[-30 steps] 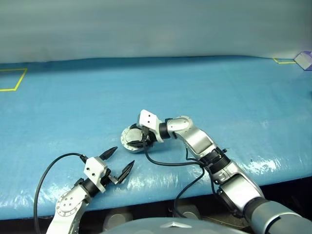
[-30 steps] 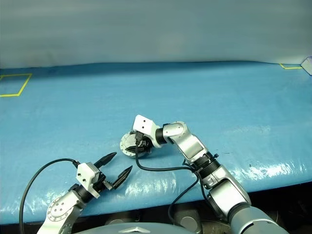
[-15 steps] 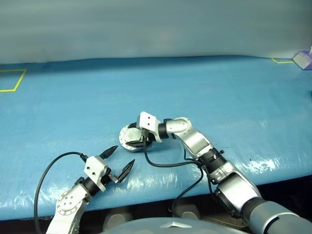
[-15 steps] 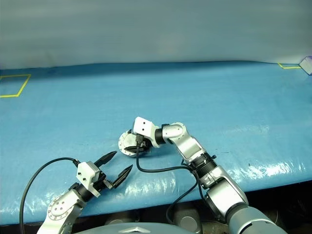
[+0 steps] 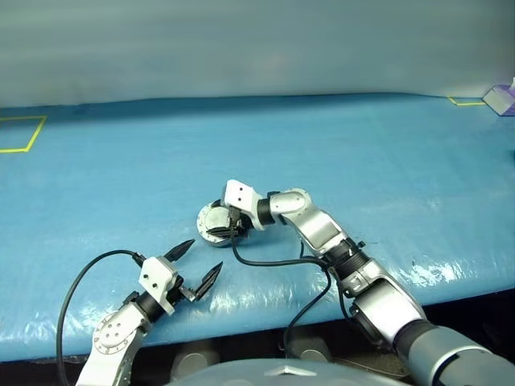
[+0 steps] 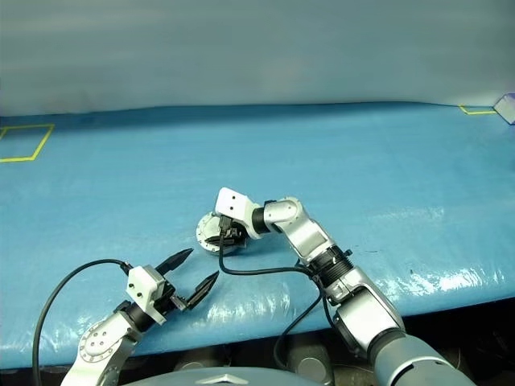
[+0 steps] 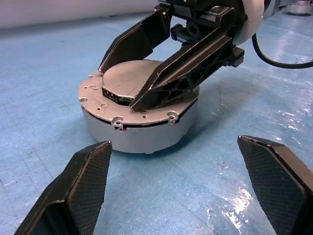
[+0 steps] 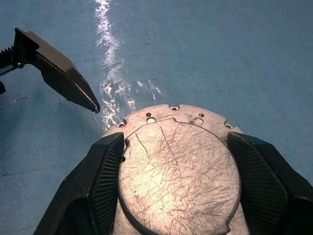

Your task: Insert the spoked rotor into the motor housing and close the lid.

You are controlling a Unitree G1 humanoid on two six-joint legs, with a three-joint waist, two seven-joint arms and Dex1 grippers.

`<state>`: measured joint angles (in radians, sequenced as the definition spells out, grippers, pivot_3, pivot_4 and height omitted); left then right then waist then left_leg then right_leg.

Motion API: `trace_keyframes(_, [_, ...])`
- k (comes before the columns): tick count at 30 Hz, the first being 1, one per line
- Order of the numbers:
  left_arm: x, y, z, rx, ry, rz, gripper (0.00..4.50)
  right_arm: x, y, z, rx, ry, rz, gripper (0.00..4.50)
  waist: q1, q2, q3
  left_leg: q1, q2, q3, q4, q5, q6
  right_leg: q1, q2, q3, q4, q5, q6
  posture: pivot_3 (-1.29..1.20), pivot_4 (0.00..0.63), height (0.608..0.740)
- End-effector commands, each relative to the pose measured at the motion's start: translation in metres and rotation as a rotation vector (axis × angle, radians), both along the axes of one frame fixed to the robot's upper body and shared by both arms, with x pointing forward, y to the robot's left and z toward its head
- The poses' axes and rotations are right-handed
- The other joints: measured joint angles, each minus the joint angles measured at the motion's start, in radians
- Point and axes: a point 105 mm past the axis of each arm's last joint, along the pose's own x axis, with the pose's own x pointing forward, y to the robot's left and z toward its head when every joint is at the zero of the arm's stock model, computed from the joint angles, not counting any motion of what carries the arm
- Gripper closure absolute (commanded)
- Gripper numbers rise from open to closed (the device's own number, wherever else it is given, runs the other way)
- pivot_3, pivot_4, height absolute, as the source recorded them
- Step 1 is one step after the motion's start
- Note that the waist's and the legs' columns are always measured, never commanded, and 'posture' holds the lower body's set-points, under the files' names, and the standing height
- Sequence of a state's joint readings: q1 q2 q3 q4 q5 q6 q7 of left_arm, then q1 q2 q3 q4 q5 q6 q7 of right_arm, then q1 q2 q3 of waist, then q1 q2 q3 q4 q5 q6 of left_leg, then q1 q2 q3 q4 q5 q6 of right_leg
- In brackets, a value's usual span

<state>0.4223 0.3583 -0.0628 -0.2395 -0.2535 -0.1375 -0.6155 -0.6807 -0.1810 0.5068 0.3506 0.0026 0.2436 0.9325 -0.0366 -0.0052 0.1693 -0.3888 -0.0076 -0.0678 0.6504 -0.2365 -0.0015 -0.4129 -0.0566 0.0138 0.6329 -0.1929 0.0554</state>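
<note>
The motor housing [image 7: 142, 137], a round grey cup, stands on the blue table a little left of centre. The lid [image 7: 126, 78] lies on top of it, plain face with the raised circle up [image 8: 178, 171]. My right gripper [image 5: 217, 232] reaches over it from the right, its two fingers [image 8: 105, 171] lying along either side of the raised circle and shut on the lid. My left gripper [image 5: 205, 254] hovers open just in front of the housing, pointing at it, nothing between its fingers [image 7: 78, 186]. The spoked rotor is hidden.
Blue sheeting covers the table [image 5: 362, 153], whose front edge runs just behind my left gripper. Yellow tape marks sit at the far left [image 5: 20, 133] and far right [image 5: 467, 100] corners. A black cable [image 5: 273, 261] loops from my right wrist beside the housing.
My right wrist has rolled slightly and its forearm has swung a little farther over the table, the gripper staying on the lid. The left arm has not moved.
</note>
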Motion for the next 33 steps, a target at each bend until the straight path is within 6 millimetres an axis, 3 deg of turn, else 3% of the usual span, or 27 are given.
trace_keyframes(1, [0.001, -0.004, 0.011, -0.001, -0.044, -0.017, 0.0, 0.005, -0.011, -0.009, -0.066, -0.034, -0.002, 1.45, 0.0, 0.0, 0.0, 0.0, 0.0, 0.0, 0.0, 0.0, 0.0, 0.0, 0.0, 0.0, 0.0, 0.0, 0.0, 0.0, 0.15, 0.74])
trace_keyframes(20, [0.003, -0.003, 0.012, -0.009, -0.052, 0.005, 0.0, -0.006, -0.015, -0.02, -0.09, 0.048, 0.047, 1.45, 0.001, 0.001, 0.0, 0.0, -0.001, 0.0, -0.001, 0.0, 0.0, 0.0, -0.001, 0.0, -0.002, 0.0, 0.0, 0.0, 0.15, 0.74])
trace_keyframes(23, [0.015, 0.009, 0.026, -0.078, -0.079, 0.127, 0.0, -0.005, -0.017, -0.02, -0.085, 0.04, 0.028, 1.45, 0.0, 0.001, 0.0, 0.0, -0.001, 0.0, -0.001, 0.0, 0.0, 0.0, -0.001, 0.0, -0.002, 0.0, 0.0, 0.0, 0.15, 0.74])
trace_keyframes(26, [0.031, 0.037, 0.063, -0.226, -0.16, 0.304, 0.0, -0.007, -0.019, -0.021, -0.069, 0.056, 0.014, 1.45, 0.002, 0.0, -0.001, 0.0, 0.0, 0.0, -0.001, 0.0, 0.0, 0.0, -0.001, 0.0, -0.001, 0.0, 0.0, 0.0, 0.15, 0.74])
trace_keyframes(29, [0.035, 0.044, 0.09, -0.274, -0.227, 0.302, 0.0, -0.008, -0.02, -0.022, -0.074, 0.055, 0.008, 1.45, 0.003, 0.001, -0.001, 0.0, 0.0, -0.001, -0.001, 0.0, 0.0, 0.0, 0.0, -0.001, -0.001, 0.0, 0.0, 0.0, 0.15, 0.74])
trace_keyframes(32, [0.043, 0.051, 0.097, -0.396, -0.168, 0.312, 0.0, -0.008, -0.019, -0.022, -0.064, 0.055, -0.007, 1.45, 0.001, 0.001, -0.001, 0.0, -0.001, 0.0, -0.001, 0.0, 0.0, 0.001, -0.001, 0.0, -0.002, 0.0, 0.0, 0.0, 0.15, 0.74])
trace_keyframes(33, [0.047, 0.056, 0.093, -0.424, -0.125, 0.338, 0.18, -0.008, -0.018, -0.023, -0.062, 0.056, -0.009, 1.45, 0.001, 0.0, -0.001, 0.0, -0.001, 0.0, -0.001, 0.0, 0.0, 0.001, -0.001, 0.001, -0.003, 0.001, 0.001, 0.0, 0.15, 0.74])
